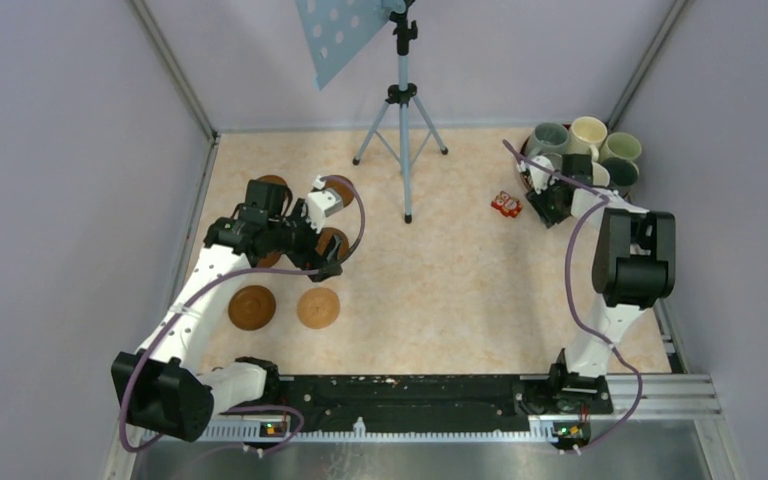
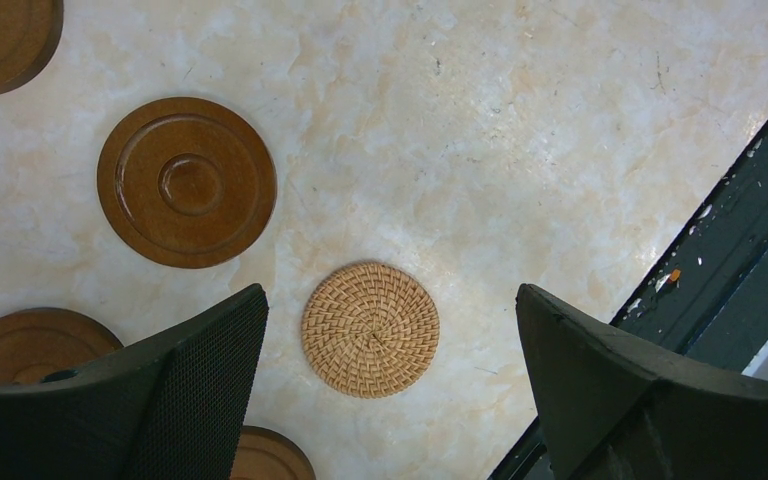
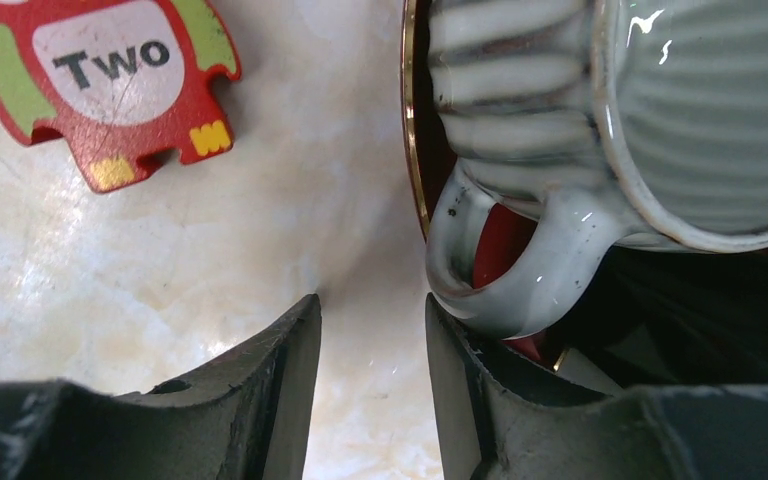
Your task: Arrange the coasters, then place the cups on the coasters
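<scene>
Sitting just outside the right claw's (image 3: pixel 372 312) gap is the ribbed mug's handle (image 3: pixel 532 282).

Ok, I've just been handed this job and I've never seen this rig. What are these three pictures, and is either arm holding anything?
Two robot arms, the left arm and the right arm, are bolted at the near edge of a table, each ending in a two-finger gripper. The wide picture looks down from above and behind them: wooden coasters on the left, a tripod at the back, mugs at far right. The other two pictures come from cameras on the wrists. The left gripper hangs wide open over a woven coaster, holding nothing. The right gripper sits beside the handle of a ribbed grey mug on a red tray; its jaws stand narrowly apart with only bare table between them, so nothing is gripped. The red owl piece marked Two lies nearby.
</scene>
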### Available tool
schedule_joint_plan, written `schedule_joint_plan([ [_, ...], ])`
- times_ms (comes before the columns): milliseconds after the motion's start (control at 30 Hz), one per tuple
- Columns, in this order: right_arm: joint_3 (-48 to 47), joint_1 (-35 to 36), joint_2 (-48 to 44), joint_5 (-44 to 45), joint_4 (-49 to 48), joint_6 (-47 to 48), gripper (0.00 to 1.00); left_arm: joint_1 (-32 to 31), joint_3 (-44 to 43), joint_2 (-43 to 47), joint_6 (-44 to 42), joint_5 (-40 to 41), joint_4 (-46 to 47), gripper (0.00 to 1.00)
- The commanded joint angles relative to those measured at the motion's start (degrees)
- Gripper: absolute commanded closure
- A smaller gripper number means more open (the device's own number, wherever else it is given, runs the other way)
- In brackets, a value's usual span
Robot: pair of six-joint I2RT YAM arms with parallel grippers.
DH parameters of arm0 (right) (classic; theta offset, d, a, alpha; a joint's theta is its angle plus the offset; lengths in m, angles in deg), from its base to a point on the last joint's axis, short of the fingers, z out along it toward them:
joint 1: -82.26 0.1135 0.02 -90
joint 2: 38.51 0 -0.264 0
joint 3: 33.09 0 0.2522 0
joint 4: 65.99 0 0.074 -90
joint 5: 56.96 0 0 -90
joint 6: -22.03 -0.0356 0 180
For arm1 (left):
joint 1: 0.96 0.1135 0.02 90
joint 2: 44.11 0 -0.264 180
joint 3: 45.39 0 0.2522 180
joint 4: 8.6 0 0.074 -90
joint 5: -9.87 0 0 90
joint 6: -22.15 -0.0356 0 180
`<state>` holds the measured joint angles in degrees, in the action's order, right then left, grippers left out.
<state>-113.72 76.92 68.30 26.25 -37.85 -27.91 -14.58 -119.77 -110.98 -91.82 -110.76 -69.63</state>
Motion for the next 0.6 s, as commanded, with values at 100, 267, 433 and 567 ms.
schedule_joint_plan([
  [100,-1.0,0.2,-1.8,-0.1,-8.2,4.1,0.57,0.2,-0.6,1.5,0.5,-1.2,-0.3,0.01],
  [267,1.8,-0.6,-5.2,-0.6,-10.0,7.8,0.57,0.2,-0.6,1.0,0.2,-0.9,-0.1,0.01],
  [433,1.2,-1.3,-5.6,-0.9,-10.0,9.3,0.57,0.2,-0.6,0.6,0.3,-1.0,0.0,0.01],
  [567,1.2,-1.4,-5.2,-1.0,-10.2,10.1,0.57,0.2,-0.6,0.2,0.4,-0.3,0.2,0.01],
])
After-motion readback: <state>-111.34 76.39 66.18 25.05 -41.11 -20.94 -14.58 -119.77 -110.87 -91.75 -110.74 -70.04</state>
